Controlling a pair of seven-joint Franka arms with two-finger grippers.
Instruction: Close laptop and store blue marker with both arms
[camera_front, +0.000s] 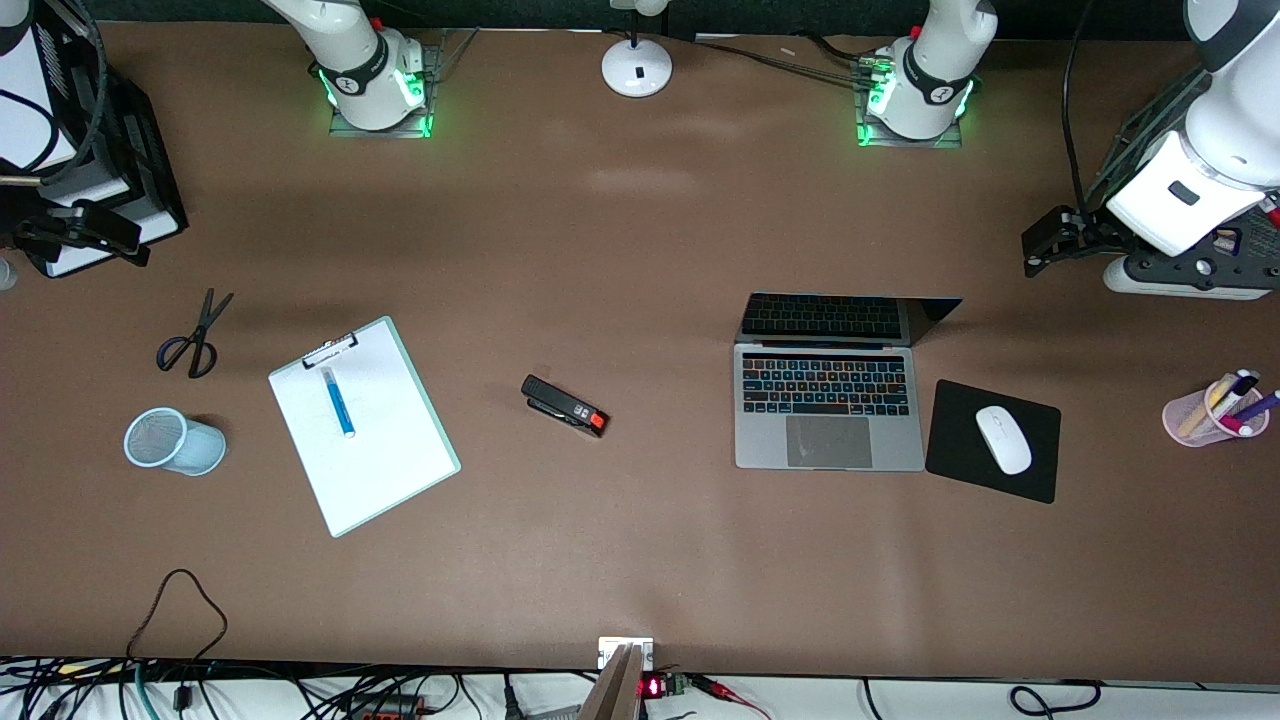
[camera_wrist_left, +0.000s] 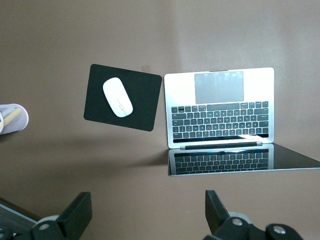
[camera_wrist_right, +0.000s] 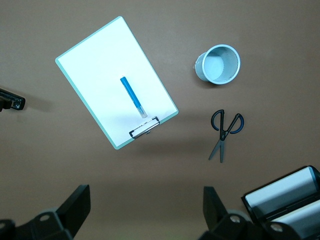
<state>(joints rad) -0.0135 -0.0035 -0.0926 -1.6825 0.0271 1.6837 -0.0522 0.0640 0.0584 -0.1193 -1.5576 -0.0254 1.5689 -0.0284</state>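
Observation:
The laptop stands open on the table toward the left arm's end, its screen upright; it also shows in the left wrist view. The blue marker lies on a white clipboard toward the right arm's end, and shows in the right wrist view. My left gripper is open and empty, up over bare table beside the laptop's screen. My right gripper is open and empty, up over bare table near the scissors.
A light-blue mesh cup lies beside the clipboard. A black stapler lies mid-table. A white mouse sits on a black mouse pad beside the laptop. A pink pen cup stands at the left arm's end.

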